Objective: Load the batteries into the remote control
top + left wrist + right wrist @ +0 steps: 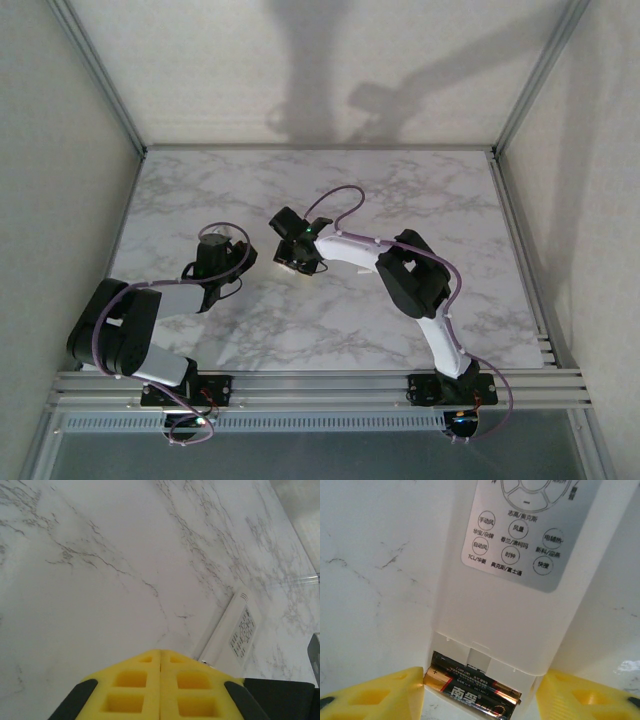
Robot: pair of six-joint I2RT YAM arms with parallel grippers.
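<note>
Our left gripper (pixel 160 652) is clenched on nothing above the bench (pixel 100 580). Our right gripper (pixel 480 696) straddles the remote (pixel 520 605), which lies on the bench; we cannot tell whether it squeezes. Two batteries sit in the remote's open compartment.

Right wrist: remote control (pixel 520 605) runs off top and bottom edges. Two batteries sit in the open bay, bottom centre. Rest of bay is cut by the lower edge. Left wrist: remote's near end hidden behind left gripper (pixel 160 652) jaws, lower right. Top view: remote mostly under right gripper (pixel 297 262), batteries too small to resolve.
</note>
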